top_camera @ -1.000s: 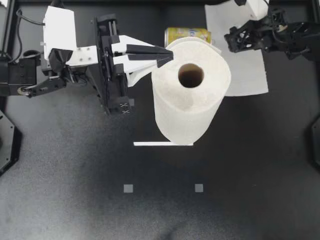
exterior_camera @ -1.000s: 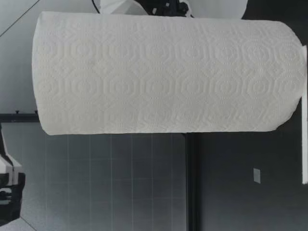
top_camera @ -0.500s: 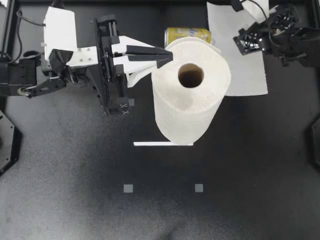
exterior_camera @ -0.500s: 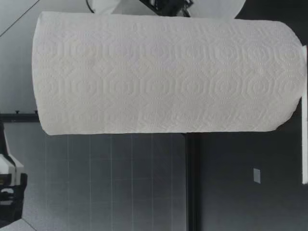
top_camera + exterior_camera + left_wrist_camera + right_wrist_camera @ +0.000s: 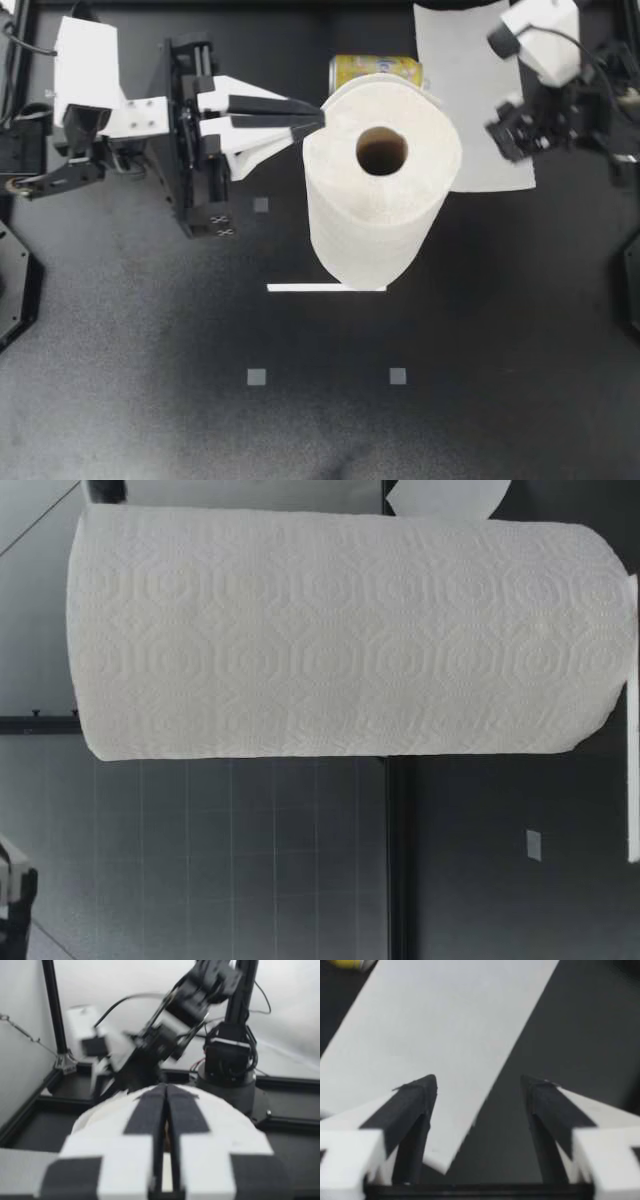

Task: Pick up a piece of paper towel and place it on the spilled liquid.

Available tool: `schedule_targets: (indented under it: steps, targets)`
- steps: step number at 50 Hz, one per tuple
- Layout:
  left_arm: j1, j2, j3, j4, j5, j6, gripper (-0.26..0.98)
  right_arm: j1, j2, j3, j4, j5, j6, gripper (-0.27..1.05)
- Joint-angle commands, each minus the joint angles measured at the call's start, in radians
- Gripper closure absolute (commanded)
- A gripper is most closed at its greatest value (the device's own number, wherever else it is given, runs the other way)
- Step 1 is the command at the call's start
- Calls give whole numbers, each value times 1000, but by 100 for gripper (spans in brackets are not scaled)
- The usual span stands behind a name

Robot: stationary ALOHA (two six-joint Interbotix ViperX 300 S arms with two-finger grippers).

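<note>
**Right jaws wide over the loose sheet, left pinched shut at the roll**

Right gripper [image 5: 507, 138] hangs over the table [image 5: 150, 380], pointing down, fingers spread well apart, nothing clamped btwn them. On the wrist cam the torn paper towel sheet [image 5: 445, 1030] lies flat on the dark table under me. One corner of it sits just below one finger [image 5: 417, 1102]. The other finger [image 5: 545, 1105] is over bare table, past the sheet's edge. So the sheet is under and ahead of the gripper, not gripped. From above, the sheet [image 5: 465, 90] runs from under the gripper out toward the table's far side, w/ the roll just beside it.

Left gripper [image 5: 322, 114] has its fingers pressed together, tips right at the rim of the paper towel roll [image 5: 380, 190]. Left wrist cam shows both fingers [image 5: 145, 1110] closed w/ barely a slit, and I can't tell if any paper is caught in there. The roll's top sits just ahead of and below the tips.

The roll stands upright, a thin white strip lying on the table on the near side. On the low cam the roll [image 5: 340, 630] fills the upper half of the view, sideways.

A yellow can [image 5: 375, 70] lies on its side just behind the roll, ahead of the left tips and off to one side.
</note>
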Motion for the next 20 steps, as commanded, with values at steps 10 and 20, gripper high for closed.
schedule_targets:
  steps: [10, 20]
  targets:
    - [-6, -55, 11, 3, 64, 0, 64, 170, -150, -2, 192, 83, -75, 16]
    - [-28, -106, 38, 3, 80, -3, 64, 291, -314, 6, 272, 38, -84, 27]
